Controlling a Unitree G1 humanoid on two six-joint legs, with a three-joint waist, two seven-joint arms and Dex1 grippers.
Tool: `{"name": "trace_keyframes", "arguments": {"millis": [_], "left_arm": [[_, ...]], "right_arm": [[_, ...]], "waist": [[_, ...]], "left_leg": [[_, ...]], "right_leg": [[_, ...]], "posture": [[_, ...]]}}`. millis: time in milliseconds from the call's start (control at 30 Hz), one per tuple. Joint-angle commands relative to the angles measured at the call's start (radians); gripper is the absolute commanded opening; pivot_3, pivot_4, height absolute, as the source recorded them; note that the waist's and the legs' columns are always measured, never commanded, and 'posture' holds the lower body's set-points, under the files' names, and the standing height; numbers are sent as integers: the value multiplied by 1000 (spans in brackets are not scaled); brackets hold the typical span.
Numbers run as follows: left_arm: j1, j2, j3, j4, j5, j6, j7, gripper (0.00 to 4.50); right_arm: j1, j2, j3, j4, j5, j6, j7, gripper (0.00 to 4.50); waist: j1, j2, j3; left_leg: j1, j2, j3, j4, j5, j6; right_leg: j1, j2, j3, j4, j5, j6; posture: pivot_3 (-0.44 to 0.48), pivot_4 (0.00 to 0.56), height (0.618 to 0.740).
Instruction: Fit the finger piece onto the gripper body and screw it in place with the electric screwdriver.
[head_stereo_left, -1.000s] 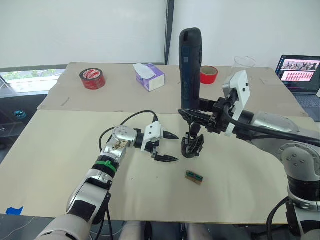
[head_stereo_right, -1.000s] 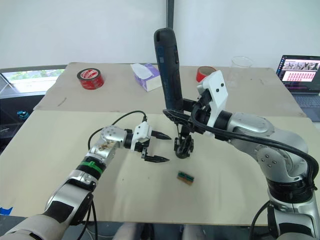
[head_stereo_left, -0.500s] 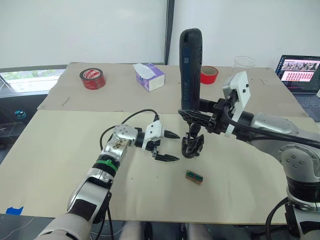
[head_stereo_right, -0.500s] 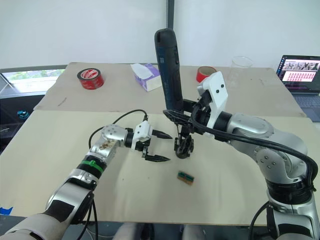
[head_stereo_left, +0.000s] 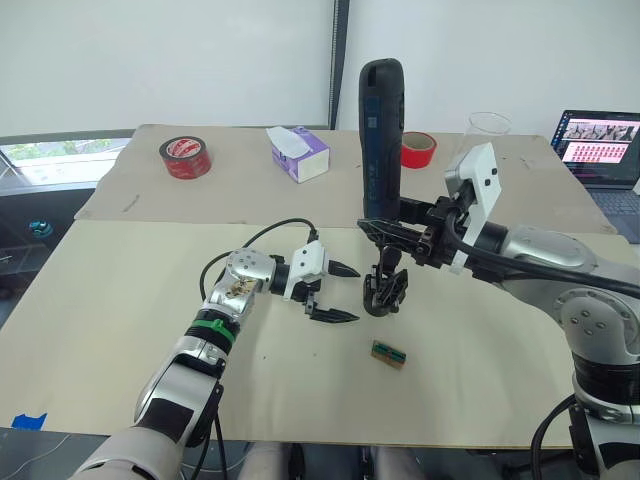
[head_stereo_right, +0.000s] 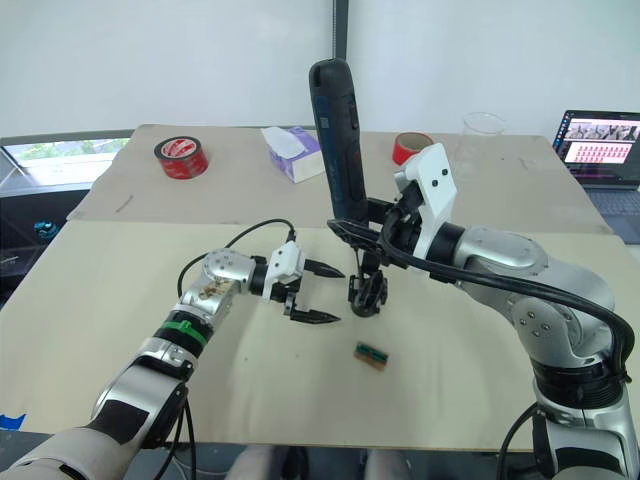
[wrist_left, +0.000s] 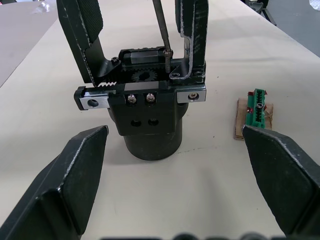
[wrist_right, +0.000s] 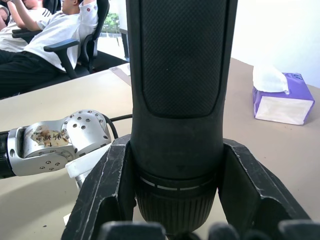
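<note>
Left eye view: the right gripper (head_stereo_left: 392, 228) clamps the electric screwdriver (head_stereo_left: 380, 130) near its lower end and holds it upright, the thick black barrel rising well above the fingers. Directly below that gripper the gripper body (head_stereo_left: 384, 290) stands on the table (head_stereo_left: 110, 300), with the screwdriver's bit coming down onto its top. The left gripper (head_stereo_left: 338, 292) hovers just beside the gripper body, on its left, with its fingers spread wide and nothing between them. A small green-and-brown block (head_stereo_left: 389, 353) lies on the table below and slightly right of the left gripper's tips. Compared with a second ago, nothing has shifted: both arms, the tool and the block sit where they were.

Right eye view: the same layout, also unchanged from the earlier frames.

Left wrist view: the gripper body (wrist_left: 150, 107) stands straight ahead between the left gripper's two open fingers (wrist_left: 75, 175), touching neither. The thin metal bit meets its upper edge beside a small gear. I cannot tell the finger piece apart from the upright black prongs on the body. The green-and-brown block (wrist_left: 255, 112) lies off by one fingertip.

Right wrist view: the right gripper's fingers (wrist_right: 107, 185) press both sides of the screwdriver's barrel (wrist_right: 177, 65), and the left arm's silver wrist lies beyond.
</note>
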Motion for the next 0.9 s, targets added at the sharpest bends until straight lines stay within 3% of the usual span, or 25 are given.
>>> {"name": "trace_keyframes", "arguments": {"millis": [33, 500, 900], "left_arm": [[-22, -3, 16, -23, -7, -23, 4, 4500], [-29, -3, 19, -18, -5, -26, 3, 4500], [-27, -2, 20, -18, -5, -30, 4, 4500]], "right_arm": [[-9, 1, -55, -30, 9, -1, 9, 1904], [7, 17, -60, -43, 6, 4, 6, 1904], [-65, 16, -68, -24, 20, 30, 6, 1904]], "waist": [[0, 0, 0], [-1, 0, 0], [-1, 0, 0]], "left_leg": [[0, 0, 0, 0, 0, 0], [0, 0, 0, 0, 0, 0], [0, 0, 0, 0, 0, 0]], "right_leg": [[0, 0, 0, 0, 0, 0], [0, 0, 0, 0, 0, 0], [0, 0, 0, 0, 0, 0]], "posture": [[0, 150, 740], [0, 150, 740], [0, 150, 740]]}}
